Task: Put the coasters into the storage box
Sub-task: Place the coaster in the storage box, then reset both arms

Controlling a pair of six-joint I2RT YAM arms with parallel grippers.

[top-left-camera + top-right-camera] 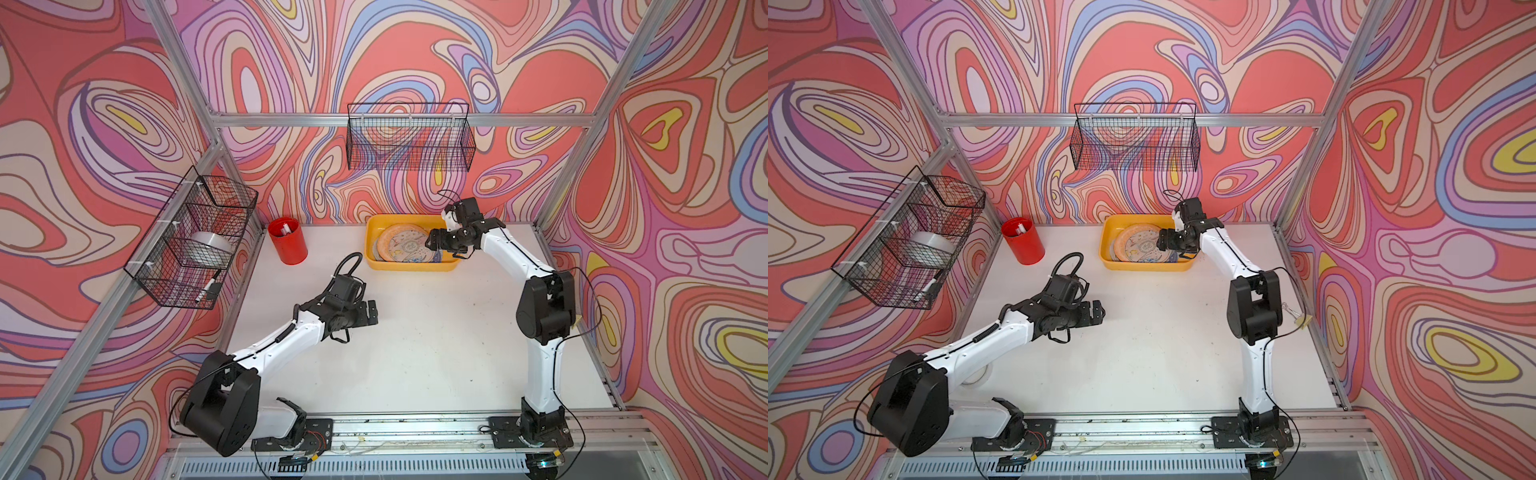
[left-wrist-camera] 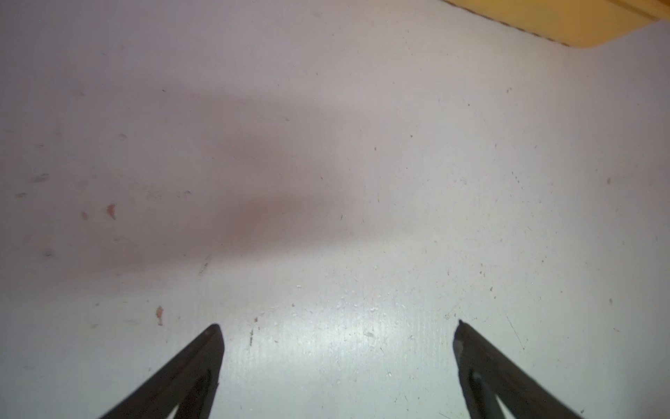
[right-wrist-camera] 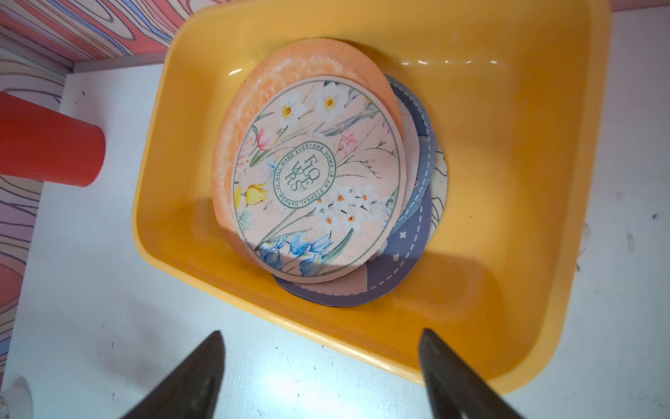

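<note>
The yellow storage box (image 1: 409,266) (image 1: 1142,266) stands at the back of the white table, and one corner of it (image 2: 565,21) shows in the left wrist view. Inside lies an overlapping pile of coasters (image 1: 401,246) (image 1: 1137,248): a floral one (image 3: 319,181) on top, a textured orange one (image 3: 246,119) under it, and blue ones (image 3: 409,261) lower down. My right gripper (image 1: 432,241) (image 1: 1160,241) (image 3: 321,331) hangs open over the box's right part, holding nothing. My left gripper (image 1: 374,311) (image 1: 1100,311) (image 2: 337,323) is open over bare table, in front of and left of the box.
A red cup (image 1: 288,245) (image 1: 1022,245) (image 3: 47,141) stands left of the box. One black wire basket (image 1: 409,137) hangs on the back wall. Another (image 1: 195,237) on the left wall holds a white bowl (image 1: 210,245) and a small white-and-black item.
</note>
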